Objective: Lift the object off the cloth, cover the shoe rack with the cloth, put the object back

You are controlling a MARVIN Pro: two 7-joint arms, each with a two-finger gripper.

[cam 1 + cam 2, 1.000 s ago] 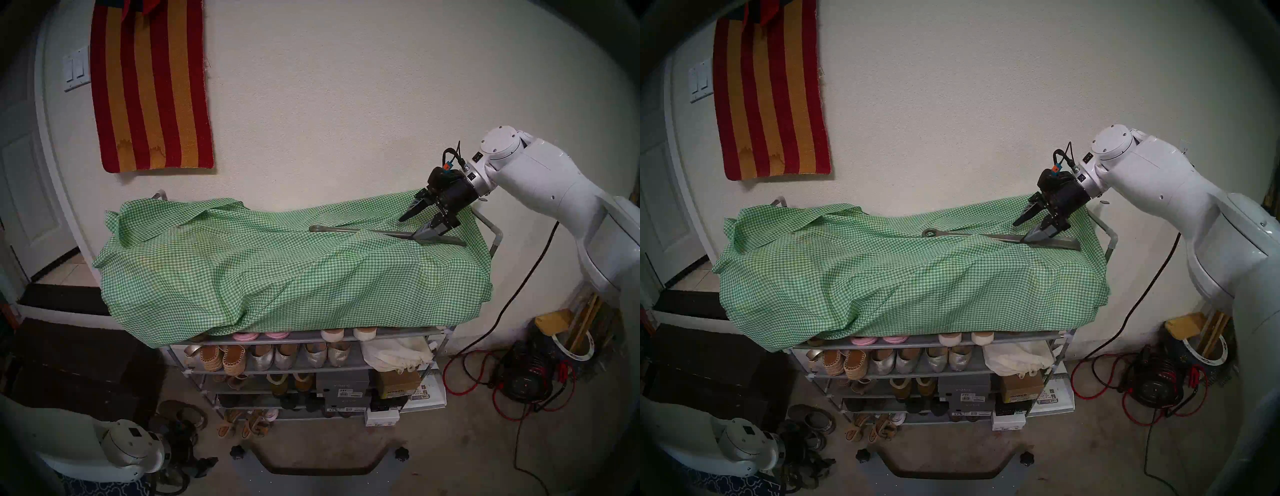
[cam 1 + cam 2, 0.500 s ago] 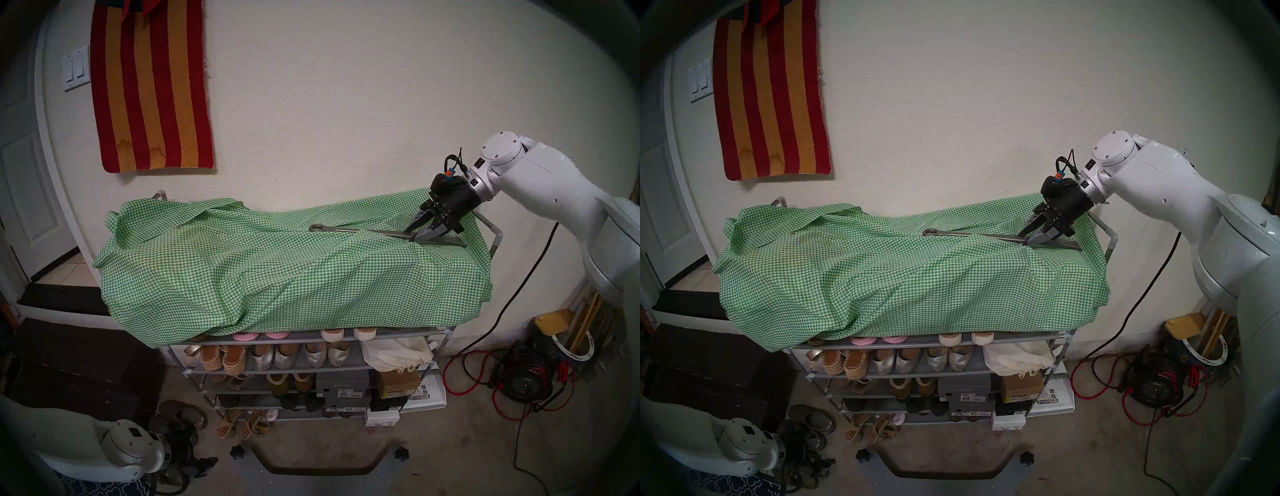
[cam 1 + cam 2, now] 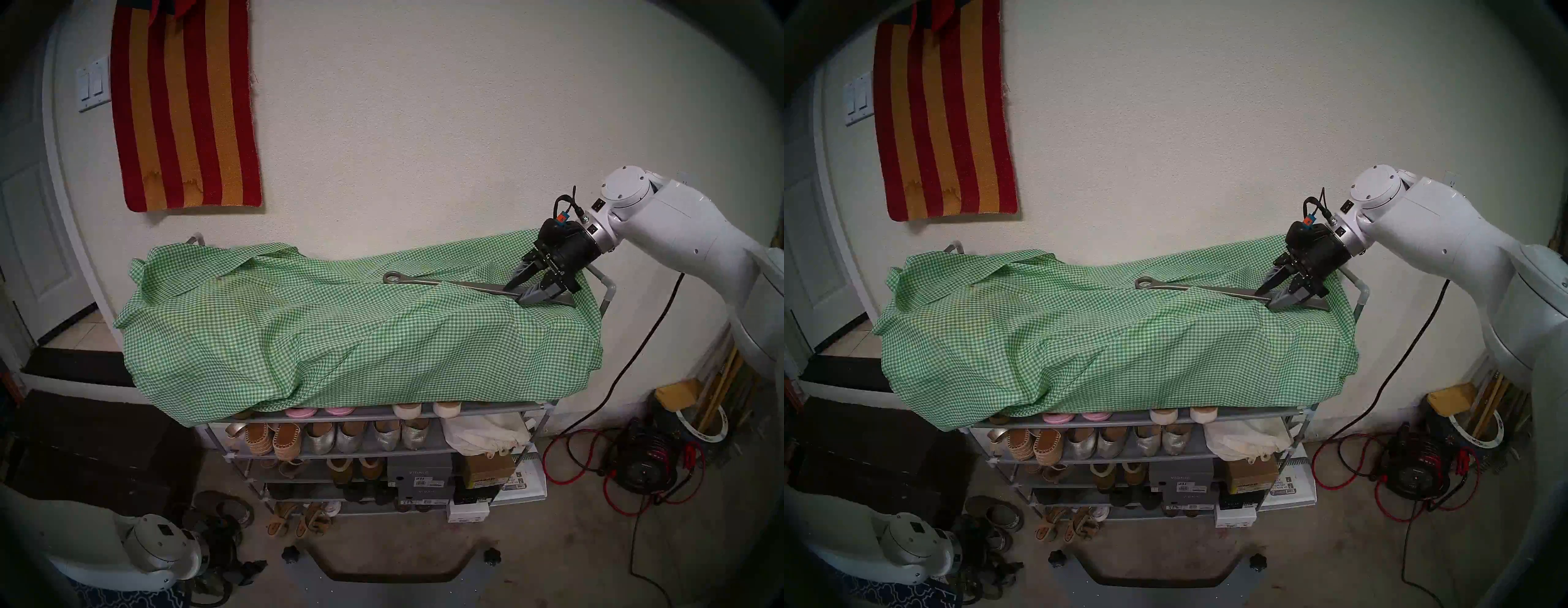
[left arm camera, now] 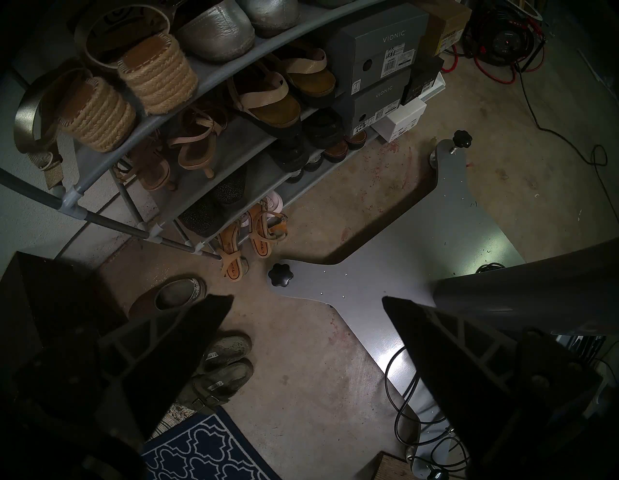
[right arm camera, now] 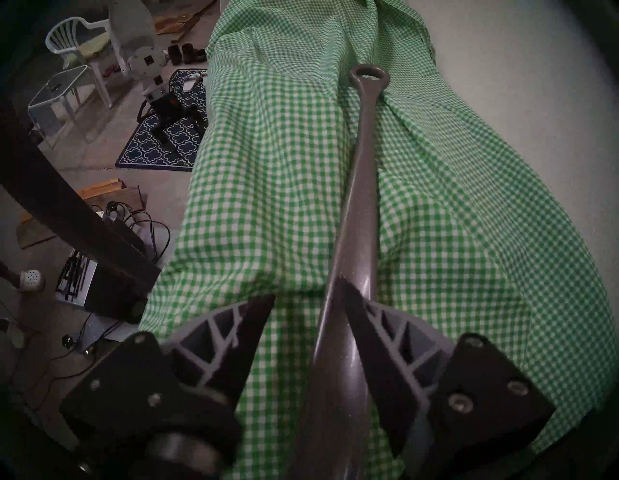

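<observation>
The green-and-white checked cloth [image 3: 339, 339] [image 3: 1102, 348] [image 5: 268, 167] is draped over the top of the shoe rack [image 3: 488, 407] [image 3: 1250, 411], whose lower shelves of shoes show below it. The grey shoehorn [image 3: 445, 283] [image 3: 1225, 292] [image 5: 361, 187] lies on the cloth at the back right, ring end to the left. My right gripper [image 3: 514, 294] [image 3: 1265, 300] [image 5: 299, 301] is open and straddles the blade end; one finger touches the shoehorn, and cloth shows between it and the other finger. My left gripper [image 4: 307, 298] hangs open and empty over the floor, low at the left.
The rack's raised side rail [image 3: 609, 293] stands just right of my right gripper, with the wall close behind. A dark brown chest [image 3: 97, 446] sits left of the rack, loose shoes [image 3: 220, 509] lie on the floor, and a red cable reel [image 3: 640, 467] is at the right.
My right gripper has come down and moved to the right along the shoehorn, and its jaws stand narrower than a second ago. The shoehorn has slid slightly right. The left arm is still.
</observation>
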